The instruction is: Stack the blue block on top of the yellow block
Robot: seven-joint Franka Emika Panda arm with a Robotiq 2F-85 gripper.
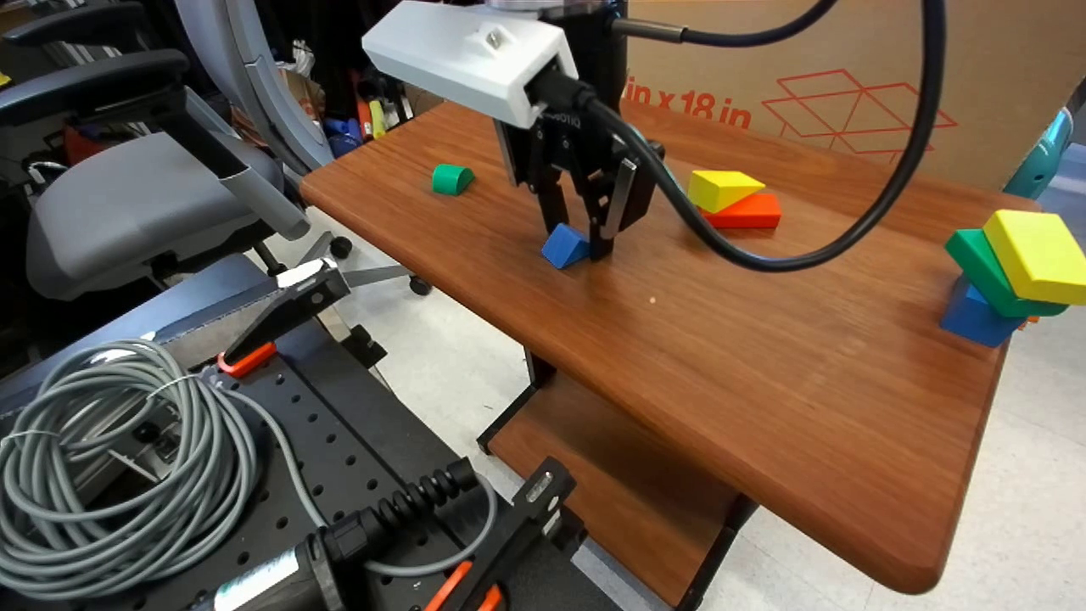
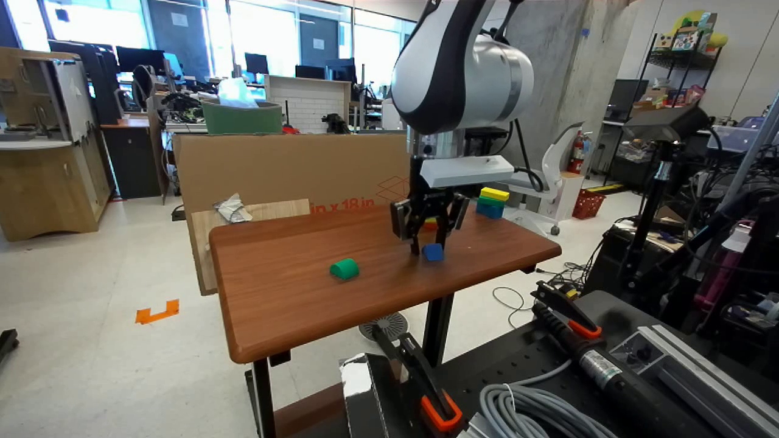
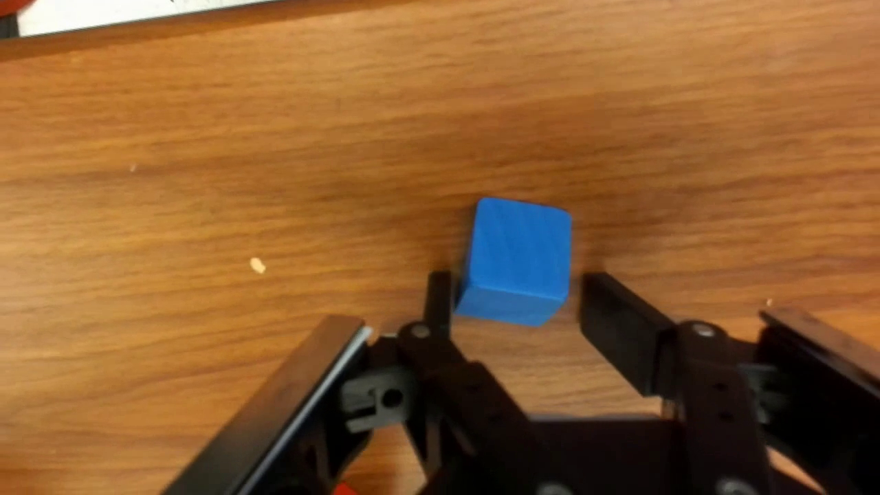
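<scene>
Standing low over the worktop (image 1: 764,339), my end effector (image 3: 520,295) has its fingers (image 3: 622,337) spread, nothing gripped, with the near part of the blue wedge (image 3: 520,251) between the tips and the rest reaching out ahead of them. That forward offset is my main worry: if I close from here, I would likely pinch only its near edge, and the wedge could swivel or squirt away. It also lies slightly askew to my fingers in the wrist view, so uneven contact might turn it before the grip settles. The target brings its own risk. I see a yellow wedge (image 1: 719,191) with a red block (image 1: 755,212), whether on it or against it I cannot tell, and a yellow slab (image 1: 1035,250) topping a green piece (image 1: 984,267) and a larger blue block (image 1: 976,314); which one the task means is not clear to me. If the yellow wedge's top slopes, the blue wedge could slide off, while a heavy set-down on the yellow slab might topple it. The blue wedge itself rests on the worktop, apart from both yellow pieces: small, bright blue, with a squarish upper face where faint wood grain shows, softly rounded corners, and a narrower, darker face toward my fingers. In an exterior view the blue wedge (image 1: 562,248) shows a slanted side and a shaded end that looks triangular.
</scene>
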